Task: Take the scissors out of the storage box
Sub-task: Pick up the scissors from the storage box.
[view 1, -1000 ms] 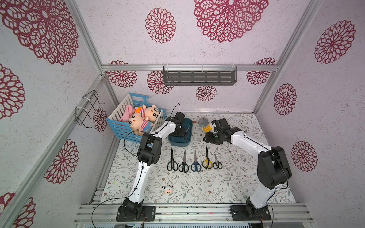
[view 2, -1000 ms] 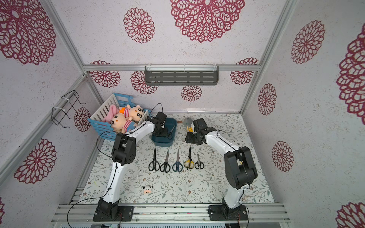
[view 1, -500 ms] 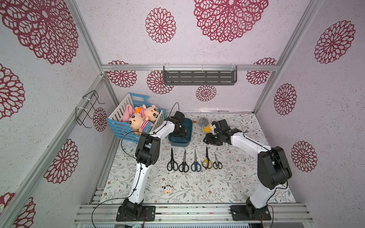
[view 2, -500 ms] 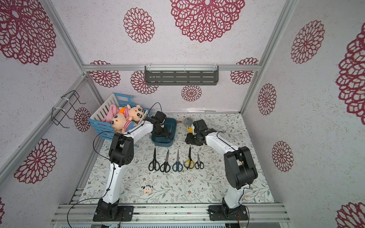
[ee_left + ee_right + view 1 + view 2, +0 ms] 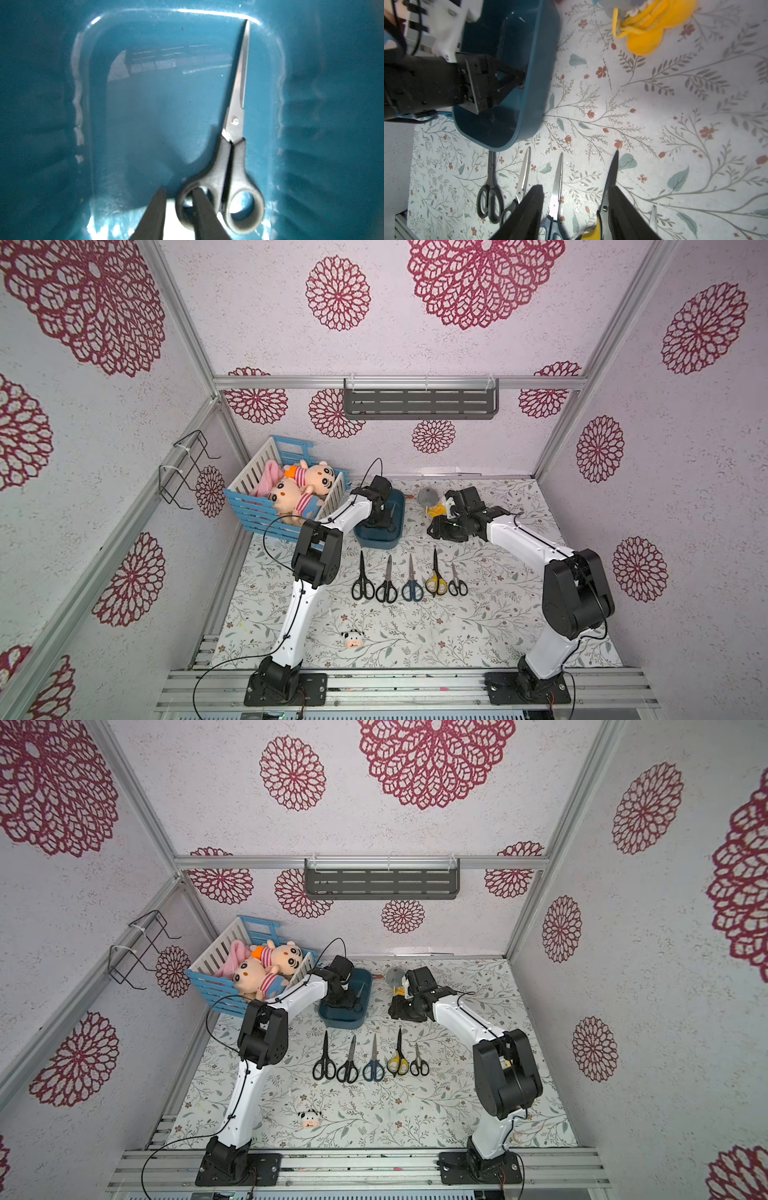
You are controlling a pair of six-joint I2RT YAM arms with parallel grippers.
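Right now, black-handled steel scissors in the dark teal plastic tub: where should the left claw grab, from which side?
The black-handled steel scissors lie flat, closed, beside one wall of the dark teal plastic tub. Probably the handle loop away from that wall, from straight above; left claw straddles its rim.
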